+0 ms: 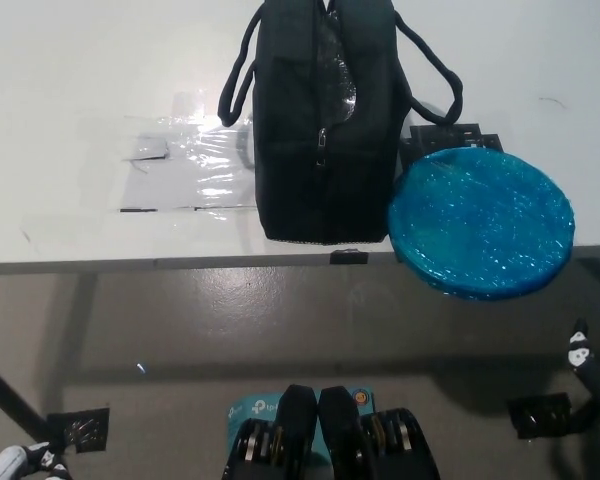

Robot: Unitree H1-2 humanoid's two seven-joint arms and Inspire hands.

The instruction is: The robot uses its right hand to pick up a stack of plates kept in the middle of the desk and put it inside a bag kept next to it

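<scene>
While the white desk (90,120) fills the upper half of the head view, its near edge runs across the middle, and below it lies grey floor. A black bag (325,130) stands at about twelve o'clock from the picture's centre, its top cut off by the upper border. Its zip runs down the middle and looks parted near the top, where something shiny shows; how far it gapes is hard to make out. Two loop handles (435,75) hang out to either side.

At about three o'clock from centre, just beside the bag's lower corner, sits the stack of plates (482,222), blue and glossy as if wrapped in film. It reads as one disc from above, so the number of plates cannot be told. Its near rim overhangs the desk edge. Black tape marks (450,135) peek out behind it, mostly hidden.

At about ten o'clock, a patch of clear film (195,170) glints on the desk, with faint dark marks along its edges.

Only a sliver of the white left hand (20,463) shows at seven o'clock, cropped by the bottom border; whether it is open or closed cannot be told. The black right hand (590,368) enters at four o'clock, well below the desk edge and apart from the plates, also cropped, its state unclear.
</scene>
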